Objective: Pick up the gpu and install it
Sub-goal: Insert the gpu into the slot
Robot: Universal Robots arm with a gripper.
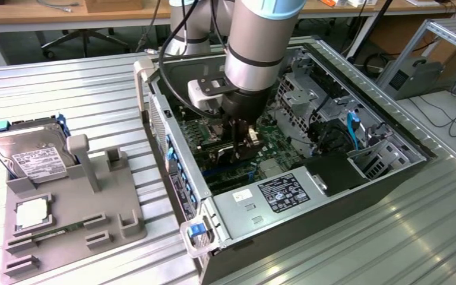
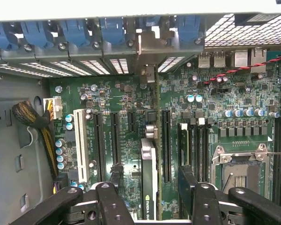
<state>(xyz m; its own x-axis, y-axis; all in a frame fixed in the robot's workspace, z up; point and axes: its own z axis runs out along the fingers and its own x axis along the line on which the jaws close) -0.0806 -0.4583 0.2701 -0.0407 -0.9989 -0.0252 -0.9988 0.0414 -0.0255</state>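
Observation:
The gpu [image 2: 149,159] stands on edge in a motherboard slot, seen as a thin dark card. Its pale metal bracket [image 2: 147,47] sits against the case's rear slot openings. My gripper [image 2: 152,187] hangs just above the card, open, with one black finger [image 2: 113,201] on each side and a gap between each finger and the card. In the exterior view the gripper [image 1: 244,139] is lowered into the open computer case [image 1: 236,205], over the green motherboard [image 1: 279,148].
On the exterior view's left, a grey fixture [image 1: 69,208] carries a silver hard drive [image 1: 34,154], a square chip [image 1: 34,212] and a green memory stick [image 1: 57,228]. Inside the case are a white slot [image 2: 80,140], the CPU socket [image 2: 241,171], a cable bundle [image 2: 37,122] and drive cages [image 1: 323,101].

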